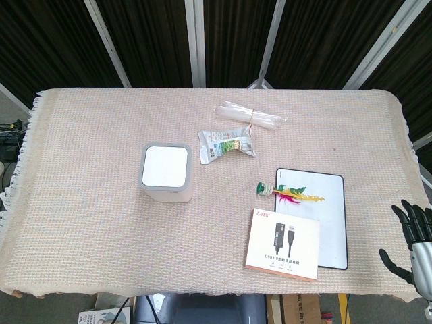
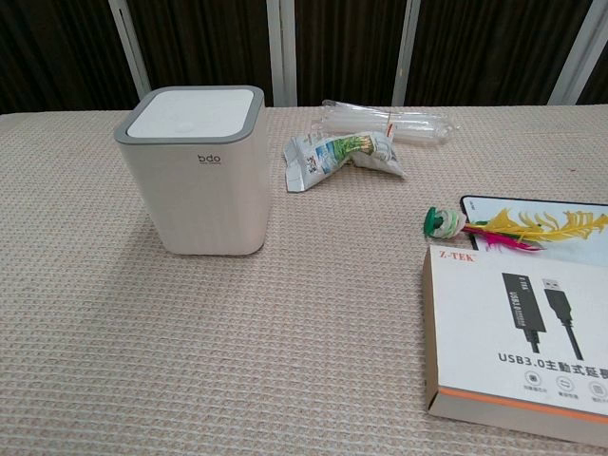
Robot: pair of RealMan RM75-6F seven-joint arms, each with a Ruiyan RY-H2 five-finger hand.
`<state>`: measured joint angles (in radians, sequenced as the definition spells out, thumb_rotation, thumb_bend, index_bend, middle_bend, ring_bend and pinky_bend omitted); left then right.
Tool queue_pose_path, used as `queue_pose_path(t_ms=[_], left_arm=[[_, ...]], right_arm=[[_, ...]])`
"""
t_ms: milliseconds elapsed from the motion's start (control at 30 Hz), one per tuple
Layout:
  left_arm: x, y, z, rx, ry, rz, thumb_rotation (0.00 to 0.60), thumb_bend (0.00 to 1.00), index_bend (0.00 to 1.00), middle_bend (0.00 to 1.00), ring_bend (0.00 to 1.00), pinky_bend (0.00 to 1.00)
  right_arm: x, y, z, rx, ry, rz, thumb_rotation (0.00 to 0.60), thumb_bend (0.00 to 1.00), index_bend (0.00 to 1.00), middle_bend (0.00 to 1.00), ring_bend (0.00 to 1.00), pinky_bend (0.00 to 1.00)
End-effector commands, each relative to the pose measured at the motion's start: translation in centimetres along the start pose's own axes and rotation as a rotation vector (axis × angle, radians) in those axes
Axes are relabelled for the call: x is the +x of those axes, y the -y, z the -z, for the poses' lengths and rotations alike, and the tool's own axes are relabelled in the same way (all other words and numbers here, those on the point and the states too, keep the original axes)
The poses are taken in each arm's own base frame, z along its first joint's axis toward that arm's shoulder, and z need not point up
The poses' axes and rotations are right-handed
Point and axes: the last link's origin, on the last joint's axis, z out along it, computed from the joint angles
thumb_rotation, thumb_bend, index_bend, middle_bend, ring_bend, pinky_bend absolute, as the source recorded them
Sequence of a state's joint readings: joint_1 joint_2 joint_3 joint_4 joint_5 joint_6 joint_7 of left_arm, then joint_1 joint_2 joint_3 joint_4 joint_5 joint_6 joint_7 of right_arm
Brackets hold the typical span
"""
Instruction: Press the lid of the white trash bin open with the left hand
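1. Lid pressing is not yet beginning: the white trash bin [image 1: 167,173] is standing untouched, its lid [image 1: 166,166] lying flat and closed inside the grey rim [image 2: 189,130].
2. Neither view is showing the left hand, so I cannot tell how its fingers are lying; in my judgement it is going to have to come in from the table's left edge, over bare cloth.
3. The right hand [image 1: 413,241] is hovering at the table's right edge near the front corner, fingers spread apart and gripping nothing; it is sitting well apart from the bin and looks best left there.
4. To do the step well, I judge that the left hand should be descending straight down onto the white panel rather than the rim, pushing vertically so the light-looking bin is not tipping or sliding on the woven cloth [image 1: 81,202].
5. The push probably needs to be brief, with the hand lifting clear afterwards so the lid has room to open; which part of the panel triggers it I cannot tell.
6. The bin is sitting left of the table's centre, upright and square with rounded corners, white walls, and a small dark logo [image 2: 208,158] facing the table's front edge.
7. The snack packet [image 1: 226,144] is lying near the bin's right side, apart from it, not touching.
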<state>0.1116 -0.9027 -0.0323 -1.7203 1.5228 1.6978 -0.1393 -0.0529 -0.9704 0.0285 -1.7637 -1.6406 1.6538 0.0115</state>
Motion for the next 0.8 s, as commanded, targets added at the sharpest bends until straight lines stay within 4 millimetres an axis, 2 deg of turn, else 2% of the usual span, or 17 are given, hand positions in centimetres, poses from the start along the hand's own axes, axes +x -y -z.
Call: queue_pose_path(t_ms=[33,800], left_arm=[[-0.07,-0.06,-0.01,-0.002,0.003,-0.001,0.6,0.08,0.12,0.04,0.0,0.0],[-0.08,-0.29,0.15,-0.01,0.005,-0.008,0.6,0.08,0.12,0.04,0.0,0.0]], right_arm=[[0.06,-0.04,0.02,-0.004,-0.001,0.0,0.6,0.27,0.12,0.06,0.01,0.0],[0.6,-0.26,0.28,-0.015,-0.015,-0.01,0.6,0.27,0.12,0.06,0.01,0.0]])
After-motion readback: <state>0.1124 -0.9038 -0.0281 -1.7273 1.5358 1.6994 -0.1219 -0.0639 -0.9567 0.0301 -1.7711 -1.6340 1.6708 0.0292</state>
